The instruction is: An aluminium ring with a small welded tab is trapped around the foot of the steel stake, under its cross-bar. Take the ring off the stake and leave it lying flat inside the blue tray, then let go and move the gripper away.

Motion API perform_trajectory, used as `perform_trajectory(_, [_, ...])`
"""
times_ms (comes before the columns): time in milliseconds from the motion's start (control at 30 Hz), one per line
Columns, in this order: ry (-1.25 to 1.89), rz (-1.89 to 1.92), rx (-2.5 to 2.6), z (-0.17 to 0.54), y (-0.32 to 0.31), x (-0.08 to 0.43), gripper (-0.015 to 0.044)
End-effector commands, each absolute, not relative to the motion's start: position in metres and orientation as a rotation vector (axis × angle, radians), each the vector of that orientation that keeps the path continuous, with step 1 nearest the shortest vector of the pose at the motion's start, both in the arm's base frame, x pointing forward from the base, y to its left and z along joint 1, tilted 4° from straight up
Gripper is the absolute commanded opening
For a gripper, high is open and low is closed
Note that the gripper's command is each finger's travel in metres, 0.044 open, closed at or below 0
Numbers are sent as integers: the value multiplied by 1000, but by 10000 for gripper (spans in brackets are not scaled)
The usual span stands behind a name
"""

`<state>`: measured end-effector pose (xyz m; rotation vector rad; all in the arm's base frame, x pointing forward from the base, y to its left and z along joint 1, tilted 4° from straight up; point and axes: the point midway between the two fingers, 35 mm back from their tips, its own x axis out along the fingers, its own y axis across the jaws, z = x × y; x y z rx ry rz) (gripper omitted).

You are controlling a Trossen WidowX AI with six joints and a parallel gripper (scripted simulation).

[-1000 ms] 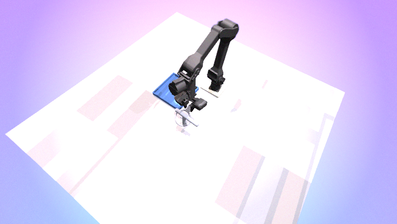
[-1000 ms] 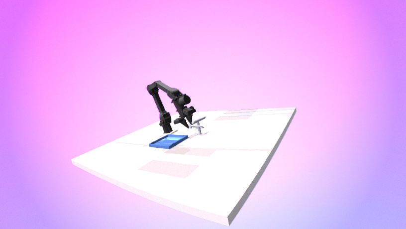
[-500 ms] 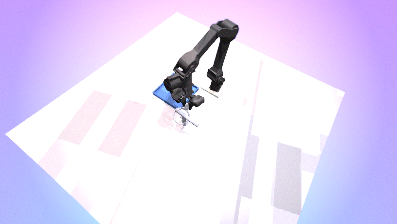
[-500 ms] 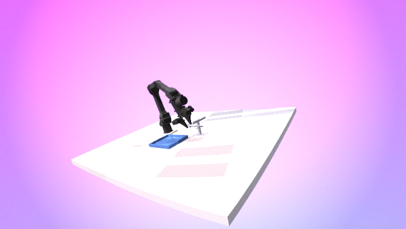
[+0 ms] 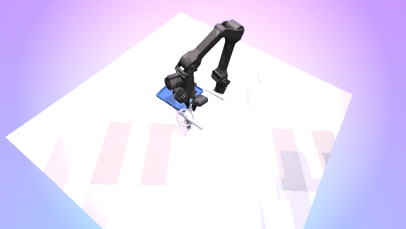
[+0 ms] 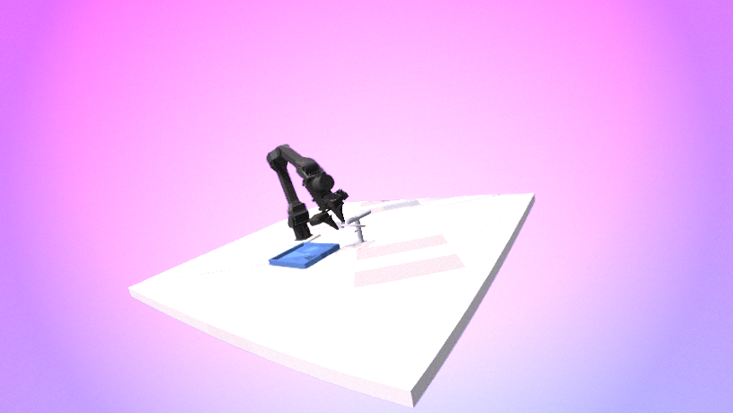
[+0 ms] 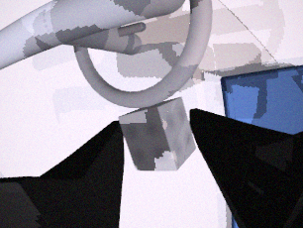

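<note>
The dark fingers [image 5: 194, 107] [image 6: 339, 214] are pinching the small block-shaped welded tab [image 7: 158, 136], which is in the lower middle of the wrist frame. From this tab the aluminium ring [image 5: 177, 118] [image 6: 352, 224] [image 7: 136, 99] goes out and encircles the steel stake [image 5: 188, 123] [image 6: 359, 234] [image 7: 106, 41]. In the exterior view, the ring is raised above the counter [image 5: 227, 170] [image 6: 307, 333] [image 7: 153, 198], but it is under the cross-bar [image 5: 193, 121] [image 6: 359, 215] [image 7: 89, 25]. This bar lies across the ring's opening in the top view and blocks the way upward; in the wrist frame it fills the upper left. The blue tray [image 5: 167, 101] [image 6: 287, 265] [image 7: 257, 106] is near the stake, at the right edge of the wrist frame; the ring is outside it. The black arm [image 5: 209, 42] [image 6: 292, 187] covers part of the tray in the top view. Its foot stands at upper centre there, on a pale plate [image 5: 223, 98]. Pinkish patches lie on the counter, at lower left and lower right of the top frame.
</note>
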<state>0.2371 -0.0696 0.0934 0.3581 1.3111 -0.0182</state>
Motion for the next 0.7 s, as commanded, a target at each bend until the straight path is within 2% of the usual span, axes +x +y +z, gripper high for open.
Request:
perform_trajectory(0, [1303,-6,364,96,-70,239,0])
perform_trajectory(667, [1299,14,389,108,-71,239,0])
